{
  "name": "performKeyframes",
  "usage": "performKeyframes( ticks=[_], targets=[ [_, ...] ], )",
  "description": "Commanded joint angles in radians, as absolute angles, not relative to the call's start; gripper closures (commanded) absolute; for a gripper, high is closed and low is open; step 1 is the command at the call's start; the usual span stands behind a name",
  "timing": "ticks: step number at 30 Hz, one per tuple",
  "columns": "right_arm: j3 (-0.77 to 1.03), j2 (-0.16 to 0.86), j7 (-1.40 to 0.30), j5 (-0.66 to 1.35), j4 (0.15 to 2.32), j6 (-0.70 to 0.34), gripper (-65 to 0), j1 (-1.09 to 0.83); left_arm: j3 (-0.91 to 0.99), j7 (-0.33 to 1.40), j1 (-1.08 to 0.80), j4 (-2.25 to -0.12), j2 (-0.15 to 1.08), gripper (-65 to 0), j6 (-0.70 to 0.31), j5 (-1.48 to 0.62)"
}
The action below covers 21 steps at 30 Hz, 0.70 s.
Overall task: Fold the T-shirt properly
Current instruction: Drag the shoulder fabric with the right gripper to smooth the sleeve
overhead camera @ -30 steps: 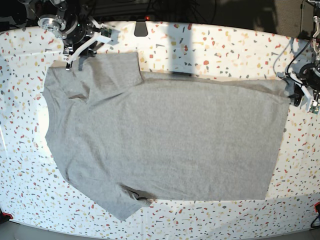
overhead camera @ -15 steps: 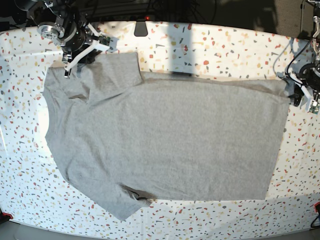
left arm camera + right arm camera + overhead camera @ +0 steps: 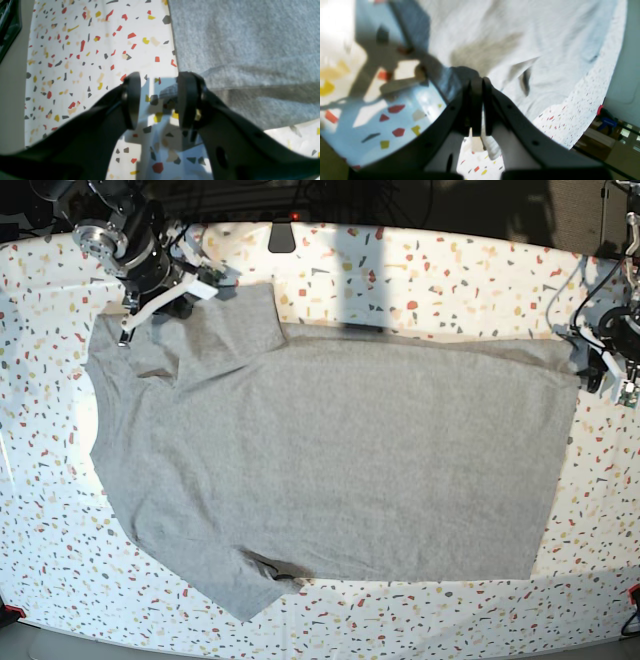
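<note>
grey t-shirt (image 3: pixel 340 450) flat, hem toward left hand (image 3: pixel 156 100), gaping; right hand (image 3: pixel 477 110) pinched closed.

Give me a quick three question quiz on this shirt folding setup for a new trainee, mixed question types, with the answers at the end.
1. True or false: the T-shirt lies spread with a plain grey side up.
2. Which gripper has its jaws closed: A) left gripper B) right gripper?
3. In the left wrist view, what lies between the open pads?

Key
1. True.
2. B; it sits at the sleeve edge.
3. Mostly bare speckled table, with a bit of shirt corner by one pad.
</note>
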State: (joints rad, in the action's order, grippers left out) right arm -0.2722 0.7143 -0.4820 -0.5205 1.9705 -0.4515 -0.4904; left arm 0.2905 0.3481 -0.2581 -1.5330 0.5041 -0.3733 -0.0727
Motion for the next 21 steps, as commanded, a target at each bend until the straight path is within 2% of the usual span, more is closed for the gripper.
performKeyframes(
  ticks=[1, 5, 9, 11, 13, 15, 17, 21],
  targets=[
    [-0.267, 0.729, -0.48, -0.508, 1.995, -0.438, 0.0, -0.478, 0.3, 0.329, -0.252, -1.552, 0.527, -24.1, -0.366, -0.08],
    [-0.267, 0.729, -0.533, -0.459, 2.006, -0.454, 0.0, -0.439, 0.3, 0.329, -0.252, -1.552, 0.527, -24.1, -0.366, -0.08],
    [-0.267, 0.752, -0.578, -0.402, 2.012, -0.603, 0.0, -0.433, 0.3, 0.329, -0.252, -1.552, 0.527, -24.1, -0.366, -0.08],
    [-0.267, 0.772, -0.624, -0.346, 2.024, -0.693, -9.2, -0.435, 0.3, 0.329, -0.252, -1.552, 0.527, -24.1, -0.366, -0.08],
    [-0.267, 0.797, -0.652, -0.306, 2.033, -0.698, -17.7, -0.435, 0.3, 0.328, -0.252, -1.552, 0.527, -24.1, -0.366, -0.08],
    [-0.267, 0.822, -0.651, -0.302, 2.033, -0.698, -22.4, -0.435, 0.3, 0.327, -0.252, -1.552, 0.527, -24.1, -0.366, -0.08],
    [-0.267, 0.841, -0.632, -0.302, 2.033, -0.698, -24.8, -0.435, 0.3, 0.327, -0.252, -1.552, 0.527, -24.1, -0.366, -0.08],
    [-0.268, 0.844, -0.554, -0.308, 2.006, -0.698, -25.3, -0.435, 0.3, 0.326, -0.252, -1.552, 0.527, -24.1, -0.366, -0.08]
  ],
)
